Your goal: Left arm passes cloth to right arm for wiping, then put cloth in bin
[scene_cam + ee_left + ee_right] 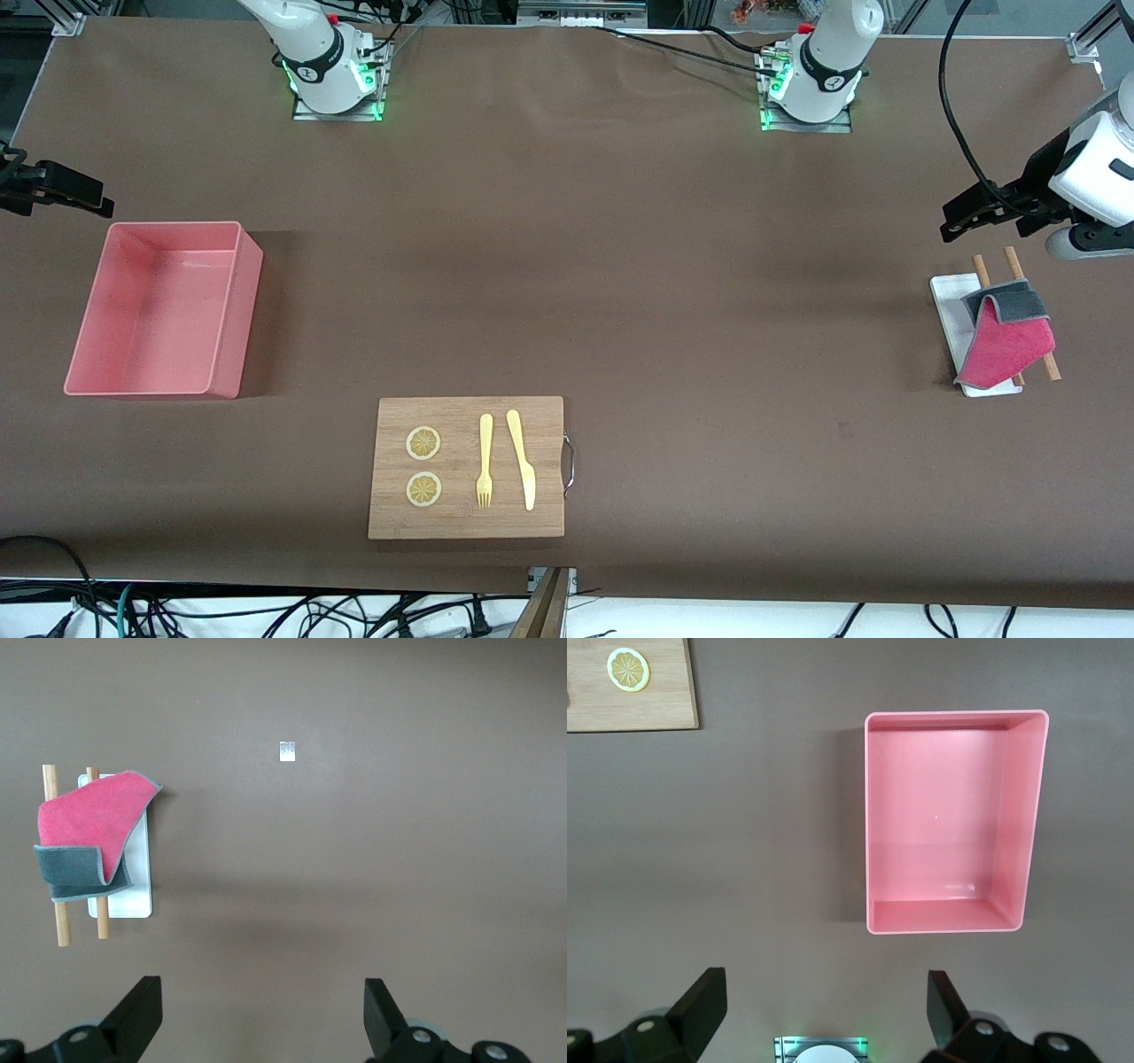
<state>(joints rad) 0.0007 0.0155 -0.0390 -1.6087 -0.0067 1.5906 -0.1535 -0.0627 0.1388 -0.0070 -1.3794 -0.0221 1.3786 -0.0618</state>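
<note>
My left gripper sits at the right edge of the front view, its jaws spread wide and holding nothing, up in the air over bare table just above the cloth's spot in the frame. In the left wrist view its fingers show at the bottom, with the cloth at centre left. In the front view the cloth is at right of centre, draped magenta side up with a grey corner folded over, across two wooden sticks that rest on a white tray.

My right gripper waits at the left edge of the front view, equally wide open and empty, over the table just above the bin in the frame. The bin looks empty in the right wrist view. At lower centre lies a cutting board with lemon slices, a fork and a knife.

To do the pickup well, I would centre the left gripper over the raised fold and pinch fabric only. Catching a stick could drag the tray. A grip near one edge should leave a free flap for the right gripper.
</note>
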